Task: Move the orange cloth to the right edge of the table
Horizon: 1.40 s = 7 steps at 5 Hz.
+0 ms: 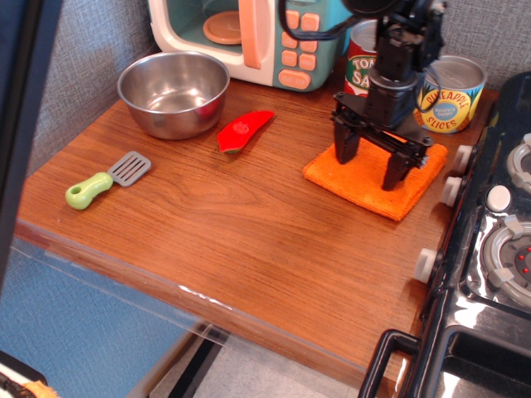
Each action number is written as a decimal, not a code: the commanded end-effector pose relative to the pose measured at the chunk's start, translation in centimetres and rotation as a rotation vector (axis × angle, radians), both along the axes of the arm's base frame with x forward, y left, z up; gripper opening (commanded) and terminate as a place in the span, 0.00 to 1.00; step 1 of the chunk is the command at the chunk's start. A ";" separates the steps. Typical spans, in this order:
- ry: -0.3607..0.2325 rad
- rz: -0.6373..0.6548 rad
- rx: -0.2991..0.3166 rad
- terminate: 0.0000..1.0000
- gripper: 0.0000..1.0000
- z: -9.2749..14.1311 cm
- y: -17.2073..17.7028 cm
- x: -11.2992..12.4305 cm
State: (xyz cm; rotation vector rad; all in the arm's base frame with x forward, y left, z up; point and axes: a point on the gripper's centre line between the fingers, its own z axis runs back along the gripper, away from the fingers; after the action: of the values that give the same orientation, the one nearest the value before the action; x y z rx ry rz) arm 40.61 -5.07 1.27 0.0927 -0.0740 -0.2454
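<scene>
The orange cloth (365, 182) lies flat on the brown wood-grain table (249, 249), at its right side next to the black toy stove (489, 249). My gripper (368, 167) is open, pointing straight down, with both fingertips on or just above the cloth, one near its left part and one near its middle. The arm hides the cloth's far edge.
A steel bowl (172, 93) and a red pepper toy (244, 130) sit at the back left. A green-handled spatula (106, 180) lies at the left. A toy microwave (249, 33), a tomato sauce can (365, 62) and a pineapple can (448, 93) stand along the back.
</scene>
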 end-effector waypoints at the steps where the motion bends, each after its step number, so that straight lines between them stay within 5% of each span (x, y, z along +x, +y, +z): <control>1: 0.049 0.022 0.003 0.00 1.00 -1.6 1.7 -3.6; 4: 0.098 -0.038 0.045 0.00 1.00 -1.4 1.0 -12.3; 7: 0.128 0.153 0.062 0.00 1.00 -0.1 1.1 -16.0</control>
State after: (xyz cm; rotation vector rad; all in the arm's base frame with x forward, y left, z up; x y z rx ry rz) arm 25.01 -3.72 0.83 0.1364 0.0661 -0.0854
